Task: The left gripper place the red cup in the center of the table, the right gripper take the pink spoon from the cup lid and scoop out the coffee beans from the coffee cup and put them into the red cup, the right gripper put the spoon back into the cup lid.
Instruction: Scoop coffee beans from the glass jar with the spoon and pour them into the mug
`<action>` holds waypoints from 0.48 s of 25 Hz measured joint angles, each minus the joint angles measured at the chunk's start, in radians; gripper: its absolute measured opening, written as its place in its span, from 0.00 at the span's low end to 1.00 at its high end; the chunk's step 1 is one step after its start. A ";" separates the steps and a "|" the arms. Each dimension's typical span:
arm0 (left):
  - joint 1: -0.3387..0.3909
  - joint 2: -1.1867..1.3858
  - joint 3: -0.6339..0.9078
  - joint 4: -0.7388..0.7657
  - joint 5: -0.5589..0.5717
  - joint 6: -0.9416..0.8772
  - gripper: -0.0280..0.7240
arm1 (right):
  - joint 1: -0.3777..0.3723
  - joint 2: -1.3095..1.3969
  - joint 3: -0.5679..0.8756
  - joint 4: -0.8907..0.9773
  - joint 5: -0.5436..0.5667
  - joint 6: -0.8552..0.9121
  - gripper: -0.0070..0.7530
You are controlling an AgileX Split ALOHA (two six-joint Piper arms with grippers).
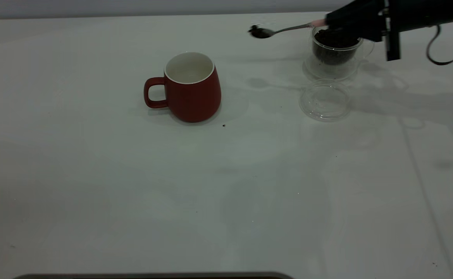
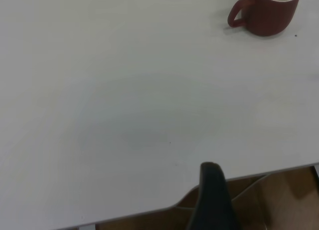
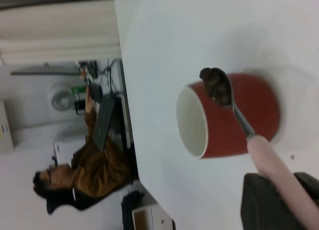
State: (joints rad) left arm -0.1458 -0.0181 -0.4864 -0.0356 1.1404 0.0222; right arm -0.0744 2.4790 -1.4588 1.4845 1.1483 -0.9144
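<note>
The red cup [image 1: 192,88] with a white inside stands upright near the table's centre, handle to the left; it looks empty. It also shows in the left wrist view [image 2: 266,10] and the right wrist view [image 3: 227,117]. My right gripper [image 1: 336,23] is shut on the pink spoon's handle [image 3: 279,177] above the clear coffee cup [image 1: 335,48] full of beans. The spoon's bowl [image 1: 261,32] carries coffee beans [image 3: 216,85] and hangs in the air, left of the coffee cup and right of the red cup. The clear cup lid [image 1: 324,99] lies empty in front of the coffee cup. One finger [image 2: 212,200] of my left gripper shows at the table's edge.
A loose bean [image 1: 223,125] lies on the table beside the red cup. The table's near edge [image 2: 149,212] runs close to the left gripper. A person [image 3: 84,175] sits beyond the table's far side in the right wrist view.
</note>
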 joint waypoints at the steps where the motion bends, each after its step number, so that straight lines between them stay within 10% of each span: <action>1: 0.000 0.000 0.000 0.000 0.000 0.000 0.82 | 0.013 0.000 0.000 0.000 0.000 0.000 0.14; 12: 0.000 0.000 0.000 0.000 0.000 0.001 0.82 | 0.137 0.000 0.000 0.045 0.000 0.001 0.14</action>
State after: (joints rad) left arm -0.1458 -0.0181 -0.4864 -0.0356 1.1404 0.0231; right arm 0.0627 2.4790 -1.4588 1.5297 1.1483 -0.9134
